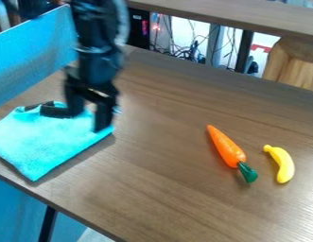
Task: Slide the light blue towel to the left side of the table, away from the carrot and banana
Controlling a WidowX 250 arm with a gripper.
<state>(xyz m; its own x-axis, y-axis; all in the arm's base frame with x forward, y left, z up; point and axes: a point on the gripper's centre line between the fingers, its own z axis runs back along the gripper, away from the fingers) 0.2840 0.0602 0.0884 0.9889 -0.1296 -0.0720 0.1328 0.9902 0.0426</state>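
The black gripper [88,117] hangs at the upper left, over the back right part of a bright turquoise cloth [41,144]. Its fingers stand apart, with some of the cloth showing between them; whether they touch it I cannot tell. A dark item [54,111] lies at the cloth's back edge, just left of the gripper. Off to the right, an orange carrot [225,146] with a green top lies slantwise on the brown table [159,189]. Beside the carrot, further right, is a small curved yellow banana [283,164].
A blue panel [32,56] rises along the table's back left edge. Behind the table are a raised wooden shelf [240,16], cables [184,49] and a light wooden piece [291,64]. The table's front edge runs diagonally at the lower left.
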